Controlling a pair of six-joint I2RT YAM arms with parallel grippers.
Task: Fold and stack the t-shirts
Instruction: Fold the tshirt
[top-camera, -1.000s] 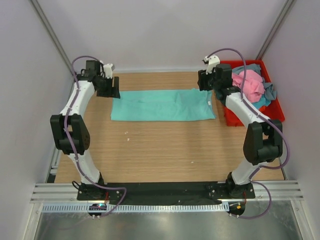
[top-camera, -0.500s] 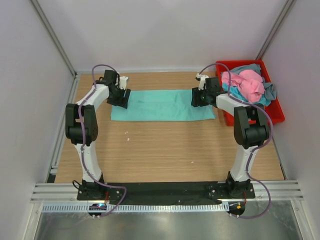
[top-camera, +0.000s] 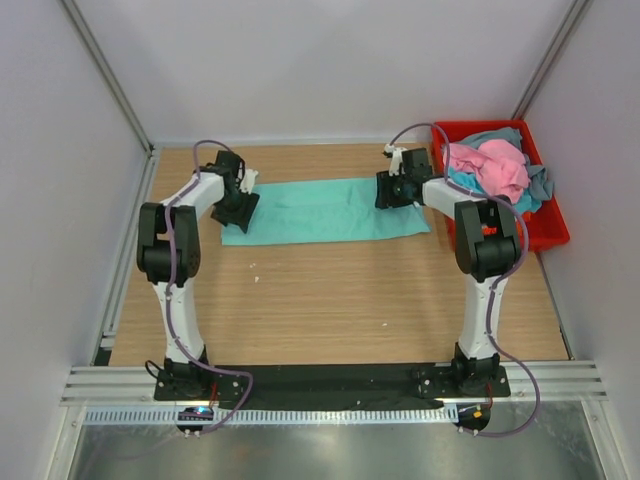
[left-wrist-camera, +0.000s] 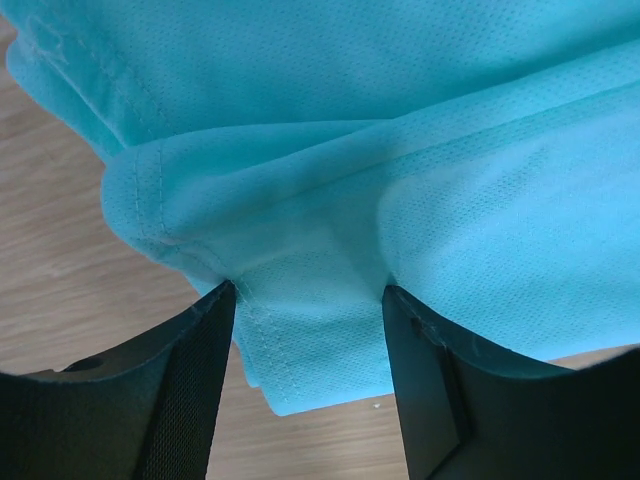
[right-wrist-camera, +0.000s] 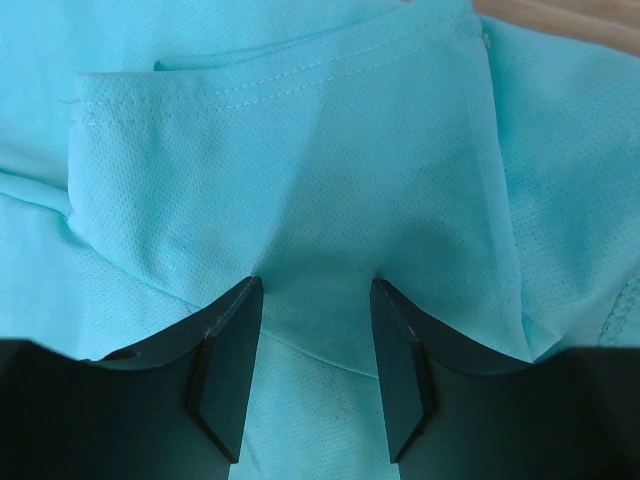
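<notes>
The teal-green short-sleeved cloth t-shirt (top-camera: 325, 208) lies flat as a long band on the wooden bench (top-camera: 320, 300), one end under the left pincer (left-wrist-camera: 308, 295) and the other under the right pincer (right-wrist-camera: 316, 290). We judge it light, thin and limp: it will sag and wrinkle rather than hold a shape, and a shallow pinch may catch only the top layer. So we would take it at the stitched hems near the corners, through every layer, both ends lifted evenly. The left pincer stands partly open, its tips pressed onto the cloth with a puckered hem fold between them and bare wood just outside; it grips nothing yet. The right pincer is likewise about half open, tips planted on the cloth, a doubled stitched edge just ahead of them. Both arms reach far out, elbows raised, wrists pitched steeply down and turned inward. Pink and blue shirts (top-camera: 495, 168) fill a red plastic bin (top-camera: 550, 235) just outside the right pincer.
</notes>
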